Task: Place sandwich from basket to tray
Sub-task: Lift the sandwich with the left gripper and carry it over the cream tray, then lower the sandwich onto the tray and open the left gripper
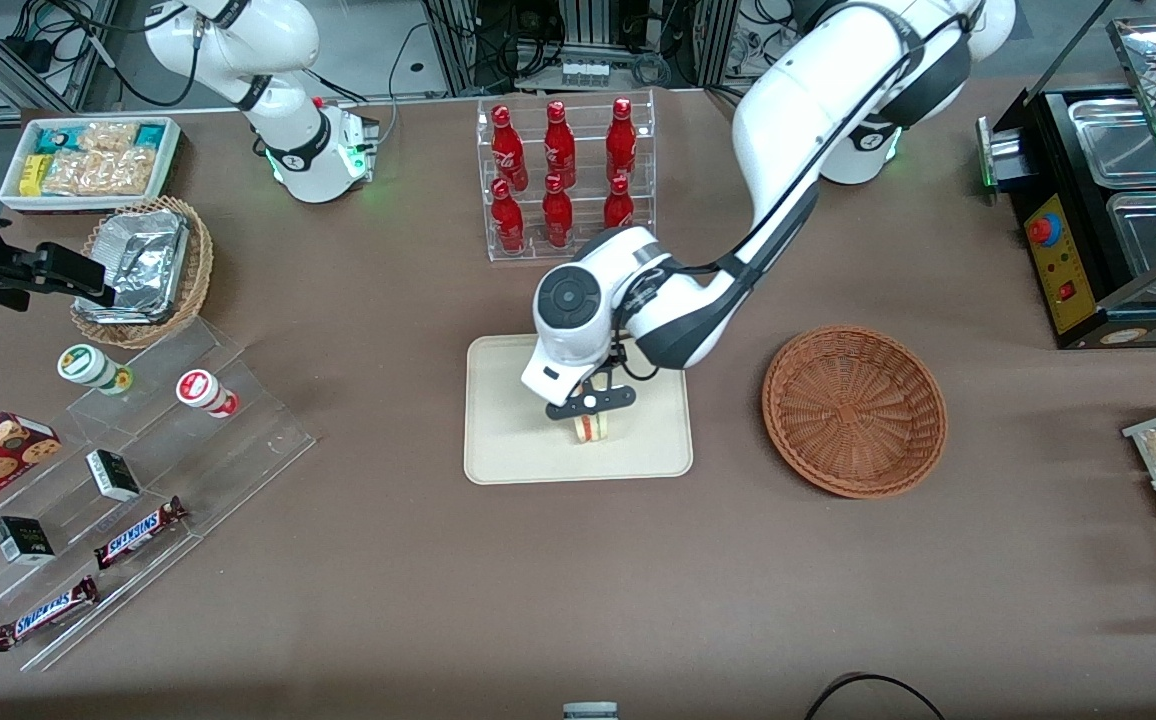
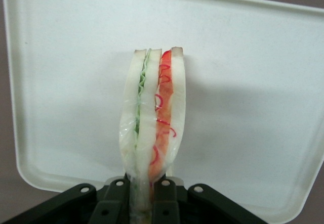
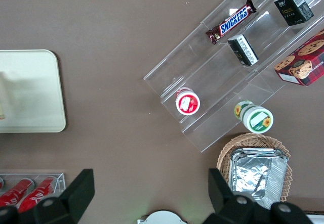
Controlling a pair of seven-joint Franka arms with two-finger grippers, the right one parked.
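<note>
Sandwich [image 1: 593, 428] is held in the air above the tray [image 1: 508, 440], pinched by the end effector [image 1: 590, 402], whose fingers [image 2: 117, 202] press its bread faces at one narrow end. In the left wrist view the sandwich [image 2: 153, 123] runs lengthwise away from the fingers, its cut edge facing the camera, green stripe beside orange-red stripe between pale slices; the pinched end is squeezed thin and partly hidden between the fingers. It hangs over the part of the tray nearer the front camera, with bare tray surface on all sides and the low rim [image 2: 61, 186] well clear of it. From the front, the arm's wrist covers much of the tray's farther half. The basket [image 1: 853, 410] lies near the tray on the brown bench [image 1: 388, 600], toward the working arm's end, not touching it. A rack of red bottles [image 1: 563, 175] stands farther from the front camera than the tray
</note>
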